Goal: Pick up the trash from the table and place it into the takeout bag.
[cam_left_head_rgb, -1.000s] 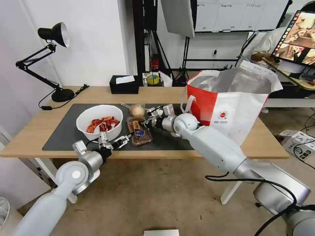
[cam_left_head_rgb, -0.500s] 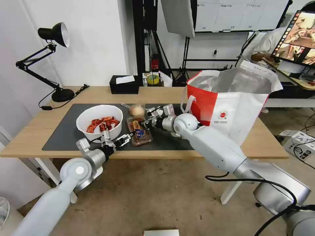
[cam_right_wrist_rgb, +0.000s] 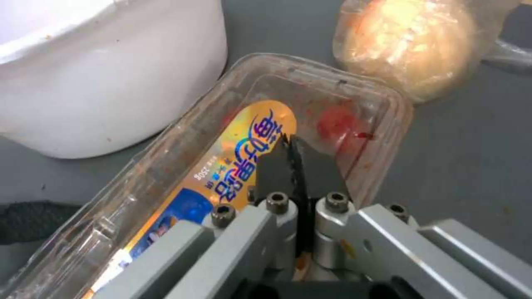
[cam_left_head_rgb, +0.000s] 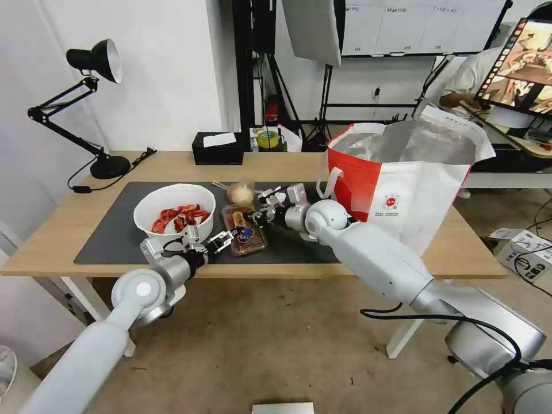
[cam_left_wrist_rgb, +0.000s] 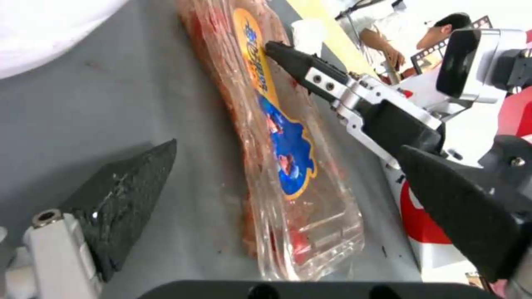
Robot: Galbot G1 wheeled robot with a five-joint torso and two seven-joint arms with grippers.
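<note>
- My right gripper (cam_right_wrist_rgb: 292,155), fingers pressed together, tip on the clear plastic hinged tray with the gold-and-blue label (cam_left_head_rgb: 244,230), centre frame on the dark grey mat (cam_left_head_rgb: 109,230).
- My left gripper (cam_left_head_rgb: 208,241) spread wide at the tray's near end.

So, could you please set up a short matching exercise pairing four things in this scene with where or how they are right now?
Things:
1. left gripper
2. right gripper
3. bowl
4. takeout bag

States:
A. standing open on the table's right side
B. fingers together, tips on the tray's label
C. holding red shells, left of the tray
D. fingers spread, at the tray's near end

Pairs: 1-D, 2-B, 3-C, 4-A
</note>
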